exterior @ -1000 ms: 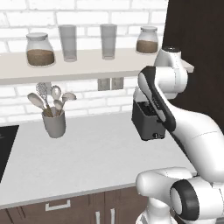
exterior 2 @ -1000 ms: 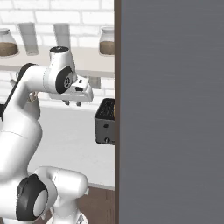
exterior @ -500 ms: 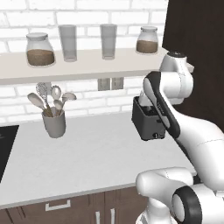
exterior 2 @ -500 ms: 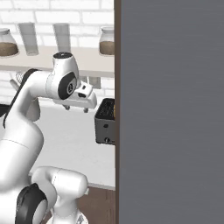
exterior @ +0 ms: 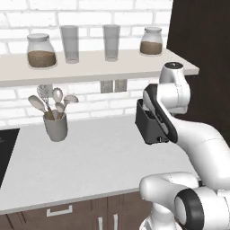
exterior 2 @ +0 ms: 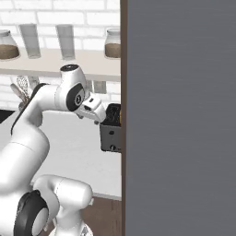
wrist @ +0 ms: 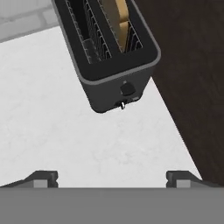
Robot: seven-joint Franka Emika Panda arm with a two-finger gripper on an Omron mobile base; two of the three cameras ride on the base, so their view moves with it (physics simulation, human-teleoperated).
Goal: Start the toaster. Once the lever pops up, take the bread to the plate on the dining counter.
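The black toaster [exterior: 150, 128] [exterior 2: 109, 134] stands on the white worktop against a dark cabinet. From above, the hand view looks into its slots, where the tan bread [wrist: 118, 17] sits in the right slot. A round knob [wrist: 127, 89] and a small lever [wrist: 122, 105] mark the toaster's [wrist: 109, 65] front face. My gripper [wrist: 111, 178] [exterior 2: 102, 116] hovers just in front of and above the toaster, open wide with nothing between its fingers. The plate and the dining counter are out of view.
A grey utensil holder [exterior: 56, 126] stands at the left of the worktop [exterior: 90, 157]. Jars and glasses line the shelf [exterior: 90, 63] above. A dark cooktop [exterior: 5, 150] lies at the far left. A tall grey panel [exterior 2: 179, 115] blocks the right half of the right base view.
The jaws have spread from half open to wide open. The hand has moved right and slightly down, closer to the toaster.
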